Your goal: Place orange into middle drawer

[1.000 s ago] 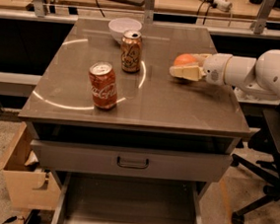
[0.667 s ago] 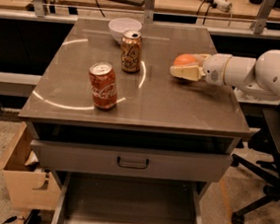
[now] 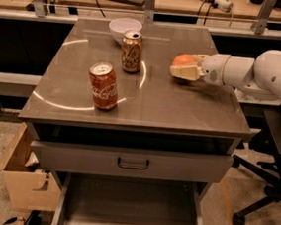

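Note:
The orange (image 3: 183, 60) is on the right side of the grey cabinet top (image 3: 181, 106). My gripper (image 3: 185, 67) reaches in from the right on a white arm, and its cream fingers (image 3: 188, 74) are closed around the orange at table-top height. The middle drawer (image 3: 126, 210) is pulled out at the bottom of the view, below the cabinet front. Its flat grey floor is bare, with low side walls (image 3: 60, 206) showing.
A red cola can (image 3: 103, 86) and an orange-brown soda can (image 3: 131, 51) stand on the left half of the top, with a white bowl (image 3: 125, 27) behind them. The handled drawer front (image 3: 133, 162) sits above the open drawer. A cardboard box (image 3: 24, 180) is left and a chair base (image 3: 259, 195) right.

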You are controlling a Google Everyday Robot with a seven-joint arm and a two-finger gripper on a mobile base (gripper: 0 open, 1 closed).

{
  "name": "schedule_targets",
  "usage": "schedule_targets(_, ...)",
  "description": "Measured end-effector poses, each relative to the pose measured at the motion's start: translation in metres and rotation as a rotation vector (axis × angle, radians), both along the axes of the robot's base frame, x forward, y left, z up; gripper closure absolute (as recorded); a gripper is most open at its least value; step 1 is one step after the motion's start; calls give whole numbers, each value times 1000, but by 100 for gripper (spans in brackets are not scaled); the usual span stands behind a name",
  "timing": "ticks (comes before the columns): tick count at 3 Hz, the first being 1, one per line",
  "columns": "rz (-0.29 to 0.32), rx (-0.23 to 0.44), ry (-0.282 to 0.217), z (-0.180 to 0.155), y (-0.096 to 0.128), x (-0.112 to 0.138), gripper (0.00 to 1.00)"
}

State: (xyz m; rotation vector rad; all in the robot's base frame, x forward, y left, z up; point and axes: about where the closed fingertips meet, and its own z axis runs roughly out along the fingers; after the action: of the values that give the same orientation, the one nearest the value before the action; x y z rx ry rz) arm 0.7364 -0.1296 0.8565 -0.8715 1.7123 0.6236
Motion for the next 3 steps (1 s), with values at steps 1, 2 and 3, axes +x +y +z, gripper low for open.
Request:
schedule_targets(1,7,-15,10,5,2,2,100)
schedule_targets(2,47,-85,4,39,6,-5,100)
schedule_targets(3,95,-182,15,78,6,-37,100)
